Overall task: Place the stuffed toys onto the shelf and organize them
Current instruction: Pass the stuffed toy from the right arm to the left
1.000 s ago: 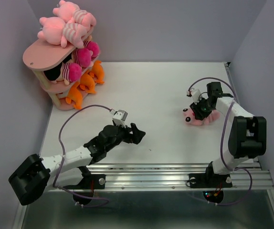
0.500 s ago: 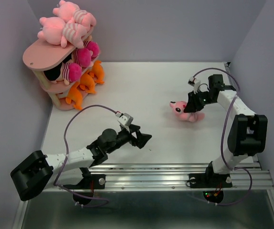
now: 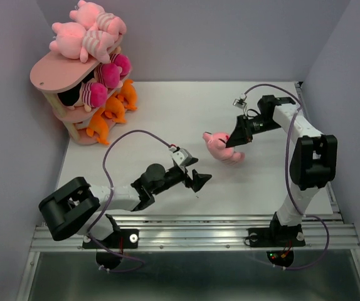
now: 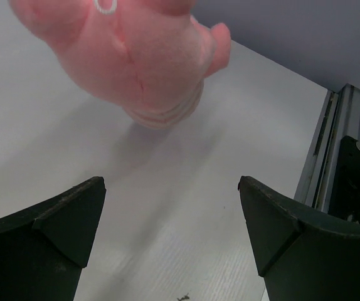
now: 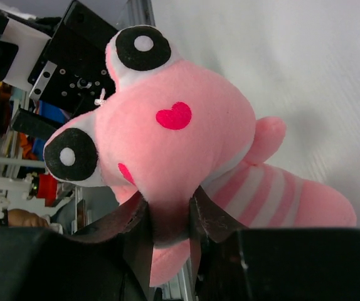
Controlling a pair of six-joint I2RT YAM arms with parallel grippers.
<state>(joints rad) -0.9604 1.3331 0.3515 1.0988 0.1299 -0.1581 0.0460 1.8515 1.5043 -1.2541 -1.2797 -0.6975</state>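
- Top view: the right end effector (image 3: 231, 141) is clamped on a pink toy (image 3: 219, 146) near mid-counter (image 3: 167, 113), well apart from the shelf (image 3: 58, 76). The toy's head points left and its long axis runs roughly across the counter. The left end effector (image 3: 197, 180) waits near it, jaws apart
- Left wrist: its fingers (image 4: 61, 232) stand wide and empty, and the toy (image 4: 136, 56) hangs beyond them over its shadow, seemingly off the counter. A handover looks likely, and it should take the toy by the head
- Right wrist: the fingers (image 5: 136, 235) pinch the toy (image 5: 174, 125) by the lower face, with the body trailing lower right. The right should let go only once the left grips firmly
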